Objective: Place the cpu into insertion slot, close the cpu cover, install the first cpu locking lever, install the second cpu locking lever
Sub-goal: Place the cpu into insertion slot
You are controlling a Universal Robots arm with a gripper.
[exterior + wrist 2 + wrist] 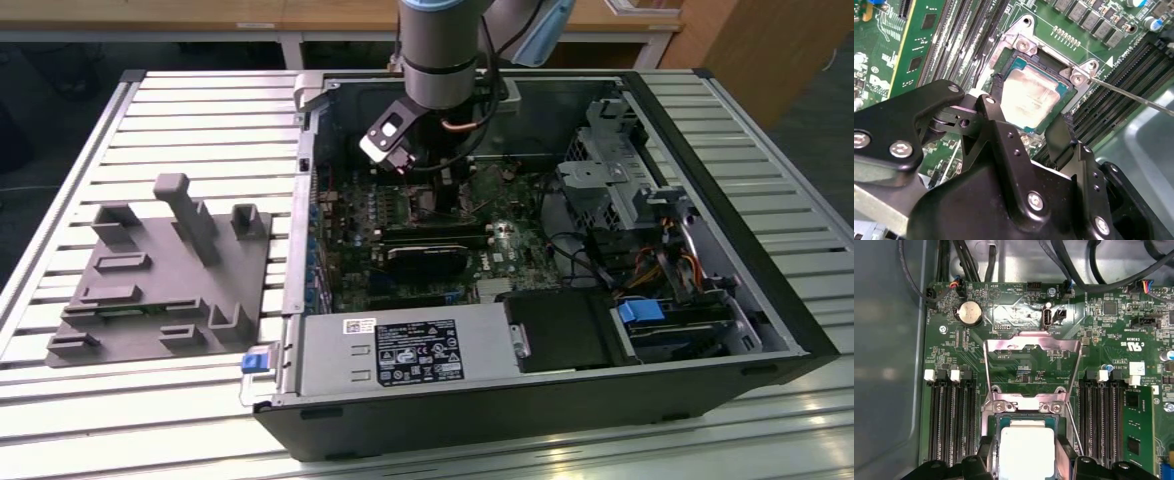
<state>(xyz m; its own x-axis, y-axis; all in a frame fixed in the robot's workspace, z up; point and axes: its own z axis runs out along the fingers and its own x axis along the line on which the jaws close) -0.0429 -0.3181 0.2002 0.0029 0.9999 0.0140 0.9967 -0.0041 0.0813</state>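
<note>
Our gripper (1031, 106) is down over the socket with its black fingers (994, 115) wide open, so we read it as standing clear of the cpu rather than clasping it. We see the cpu lying flat inside the insertion slot (1023, 44), its pale silver face up and a margin of green showing round it, framed by the socket's silvery metal rim. We find the cpu cover (1031, 345) not closed: in the first wrist view it stands tilted up from its hinge at the socket's edge, and through its square window we see the green circuit board (1104, 340) behind it. We notice a thin wire locking lever (1134, 95) in the second wrist view, running from a corner of the socket out over the long black memory slots (949, 415), which flank the socket on both sides. Beyond the raised cover we make out a round coin battery (969, 313) on the board. In the exterior view we see the arm (441, 50) reaching straight down into the open computer case (747, 300), which lies on a slatted table (174, 110). A grey moulded fixture (160, 280) sits on that table beside the case, toward the exterior view's left.
</note>
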